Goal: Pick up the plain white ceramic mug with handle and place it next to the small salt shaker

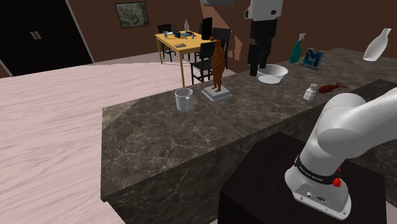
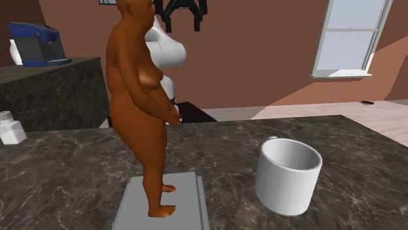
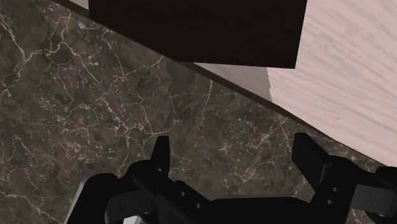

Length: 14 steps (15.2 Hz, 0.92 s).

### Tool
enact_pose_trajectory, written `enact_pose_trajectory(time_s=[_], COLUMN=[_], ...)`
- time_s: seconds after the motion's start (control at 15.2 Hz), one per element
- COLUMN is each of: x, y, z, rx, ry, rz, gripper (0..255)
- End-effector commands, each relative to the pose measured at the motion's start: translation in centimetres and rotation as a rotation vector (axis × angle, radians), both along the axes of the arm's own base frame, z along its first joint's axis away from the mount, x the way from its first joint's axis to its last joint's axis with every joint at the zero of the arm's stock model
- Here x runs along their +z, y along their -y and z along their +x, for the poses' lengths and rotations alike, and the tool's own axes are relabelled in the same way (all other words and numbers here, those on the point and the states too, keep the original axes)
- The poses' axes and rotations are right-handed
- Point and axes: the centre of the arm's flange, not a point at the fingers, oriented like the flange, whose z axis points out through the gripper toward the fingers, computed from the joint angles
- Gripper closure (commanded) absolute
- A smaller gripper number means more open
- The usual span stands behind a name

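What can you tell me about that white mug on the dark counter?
The mug is plain glossy white, looks ceramic, cylindrical, with a small handle peeking out behind its rim. It stands upright, mouth up and empty, on the dark veined counter, close beside the brown figurine's grey base without touching it. Nothing but the counter touches it.

Cut-offs, second exterior view
Figurine (image 2: pixel 138 104) is losing its head past the top; salt shaker (image 2: pixel 11 131) is being clipped at left.

figurine (image 1: pixel 218 63) between mug (image 1: pixel 184 100) and salt shaker (image 1: pixel 310 93), counter (image 1: pixel 242 130) open around
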Motion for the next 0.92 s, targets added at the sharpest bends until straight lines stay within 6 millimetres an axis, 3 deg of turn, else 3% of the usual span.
enact_pose_trajectory(time_s=[0.0, 0.86], x=[0.0, -7.5], y=[0.0, 1.0], z=[0.0, 15.4], rx=[0.0, 0.051], ry=[0.0, -0.002], rz=[0.0, -0.009], gripper=[0, 0])
